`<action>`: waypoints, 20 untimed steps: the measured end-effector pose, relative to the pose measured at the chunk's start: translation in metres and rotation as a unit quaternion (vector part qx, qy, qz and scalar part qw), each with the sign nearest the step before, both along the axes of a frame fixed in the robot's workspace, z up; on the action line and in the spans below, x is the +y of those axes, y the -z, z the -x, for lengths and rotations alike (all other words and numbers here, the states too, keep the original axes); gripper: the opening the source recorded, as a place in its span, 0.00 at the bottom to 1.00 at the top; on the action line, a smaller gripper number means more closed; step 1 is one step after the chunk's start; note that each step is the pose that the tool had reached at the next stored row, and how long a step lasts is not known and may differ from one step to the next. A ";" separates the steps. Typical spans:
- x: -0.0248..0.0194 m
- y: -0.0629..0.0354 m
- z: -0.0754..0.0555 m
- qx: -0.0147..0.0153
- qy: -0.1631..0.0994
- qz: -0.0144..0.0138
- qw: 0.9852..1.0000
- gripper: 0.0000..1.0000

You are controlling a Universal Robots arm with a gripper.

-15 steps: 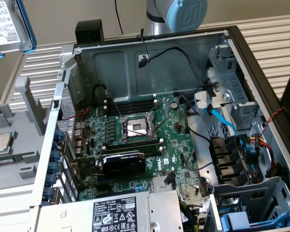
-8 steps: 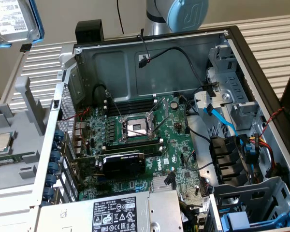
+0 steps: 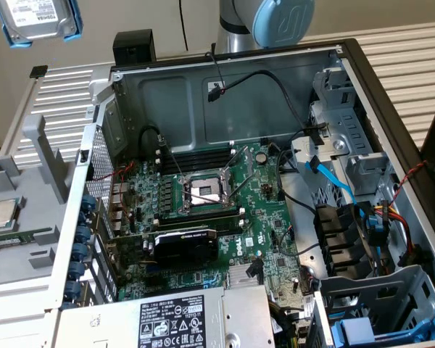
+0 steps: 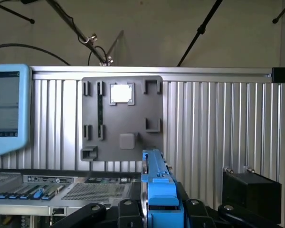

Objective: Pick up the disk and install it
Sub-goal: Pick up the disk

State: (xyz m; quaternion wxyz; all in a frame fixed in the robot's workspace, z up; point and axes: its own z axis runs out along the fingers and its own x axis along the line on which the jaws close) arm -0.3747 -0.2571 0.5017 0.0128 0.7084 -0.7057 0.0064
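High over ribbed table (image 3: 407, 59), tool (image 4: 157, 214) clamps disk (image 3: 40, 19).

The disk (image 3: 40, 20) has a silver-grey metal body with a dull sheen and a white paper label, clipped in a smooth blue plastic carrier frame (image 4: 159, 192). The pincer (image 4: 159, 216) is matt black. The surface (image 4: 213, 133) is ribbed pale metal with a satin sheen. On it lies a matt grey plastic tray (image 4: 121, 123) holding a CPU chip (image 4: 121, 93) with a bright metal lid. The computer case (image 3: 203, 94) is matt grey sheet metal, perforated along one wall. The motherboard (image 3: 264, 217) is green and lacquered. The power-supply box (image 3: 254, 313) is dull grey metal with a black-and-white label. The arm's cap (image 3: 283, 18) is glossy light-blue plastic.
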 end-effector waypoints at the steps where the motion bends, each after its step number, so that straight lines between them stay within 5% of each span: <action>1: 0.0000 -0.0021 -0.005 0.000 0.000 0.000 1.000 0.37; 12: -0.0034 -0.0179 -0.052 0.003 0.000 0.000 1.000 0.37; 20: -0.0198 -0.0309 -0.069 0.008 0.000 0.000 1.000 0.37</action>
